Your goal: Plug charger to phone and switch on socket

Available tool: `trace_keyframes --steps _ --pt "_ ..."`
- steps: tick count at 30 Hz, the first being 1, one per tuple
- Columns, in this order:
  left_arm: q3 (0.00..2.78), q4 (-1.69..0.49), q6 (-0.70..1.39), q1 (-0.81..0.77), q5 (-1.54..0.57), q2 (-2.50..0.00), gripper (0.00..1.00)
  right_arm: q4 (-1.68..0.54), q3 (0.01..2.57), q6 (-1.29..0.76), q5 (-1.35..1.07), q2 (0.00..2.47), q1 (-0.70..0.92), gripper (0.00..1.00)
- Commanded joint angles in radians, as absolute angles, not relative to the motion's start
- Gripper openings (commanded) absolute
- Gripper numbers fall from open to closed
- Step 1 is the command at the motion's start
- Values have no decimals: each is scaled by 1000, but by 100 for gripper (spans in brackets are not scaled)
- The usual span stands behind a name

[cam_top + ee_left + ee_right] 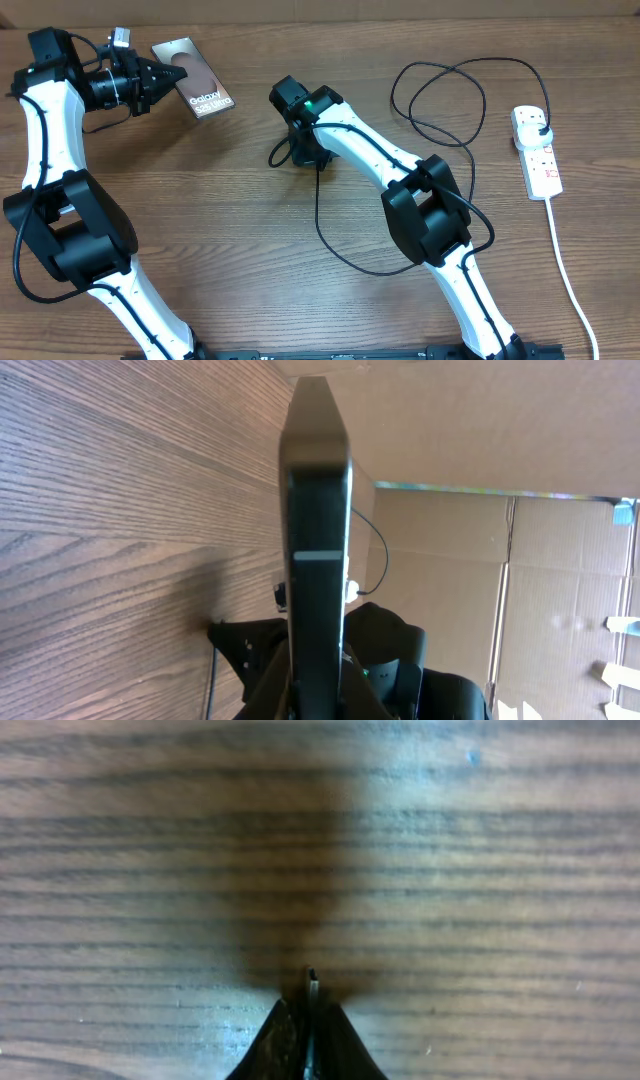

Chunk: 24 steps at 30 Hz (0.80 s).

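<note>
Overhead, the left gripper (158, 78) clamps the phone (200, 88) at upper left. The right gripper (309, 1010) pinches the charger (317, 205) tip at centre. So thin a hold may let the tip twist and miss the phone.

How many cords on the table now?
2: the black charger cable loops from centre to the power strip; the white cord runs from that strip toward the near edge.
</note>
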State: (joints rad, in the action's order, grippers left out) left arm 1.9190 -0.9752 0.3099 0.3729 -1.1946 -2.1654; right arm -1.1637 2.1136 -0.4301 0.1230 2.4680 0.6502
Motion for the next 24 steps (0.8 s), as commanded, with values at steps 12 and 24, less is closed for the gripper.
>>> trace_keyframes --steps 12,24 --pt "1919 -995 279 372 -1234 -2134 4 -1230 2091 -503 4 2532 644 13" --pt "1919 -1017 264 372 -1230 -2134 4 -1234 2092 -527 -11 2532 639 4"
